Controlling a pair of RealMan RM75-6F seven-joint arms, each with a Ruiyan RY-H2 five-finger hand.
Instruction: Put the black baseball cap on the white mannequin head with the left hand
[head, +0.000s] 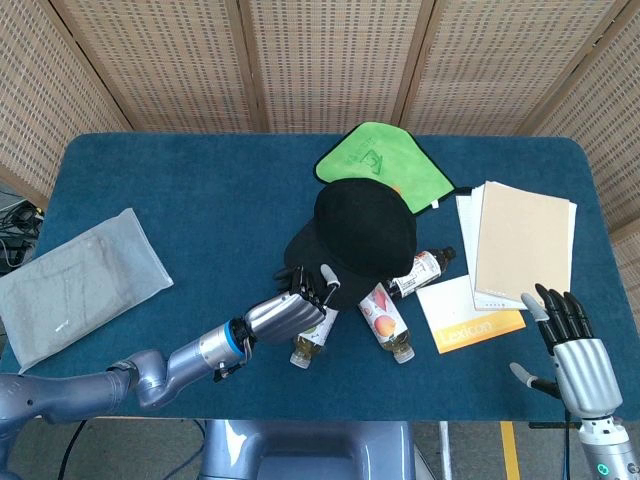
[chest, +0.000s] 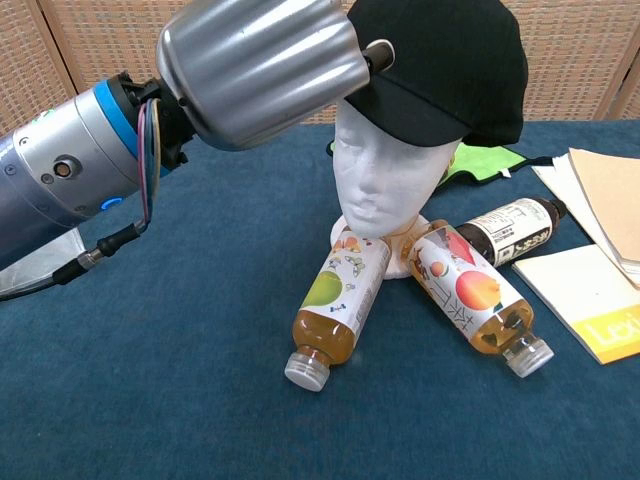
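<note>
1. Head view: the left hand has its fingers curled up at the brim of the black baseball cap, touching its front edge; whether they pinch the brim cannot be told from above.
2. Head view: the cap lies just beyond the left hand's fingertips, covering what stands beneath it. A green cloth lies further beyond the cap.
3. Head view: a juice bottle lies right beside the left hand, and a second juice bottle and a dark bottle lie further to its right.
4. Head view: the right hand sits well apart at the near right table edge, fingers spread and upright, holding nothing. A yellow-and-white booklet lies just to its left.
5. Chest view: the left hand fills the upper left, its fingertips meeting the cap's brim.
6. Chest view: the cap sits on top of the white mannequin head, its brim low over the forehead, just right of the left hand.
7. Chest view: the two juice bottles lie below the head, well under the hand.
</note>
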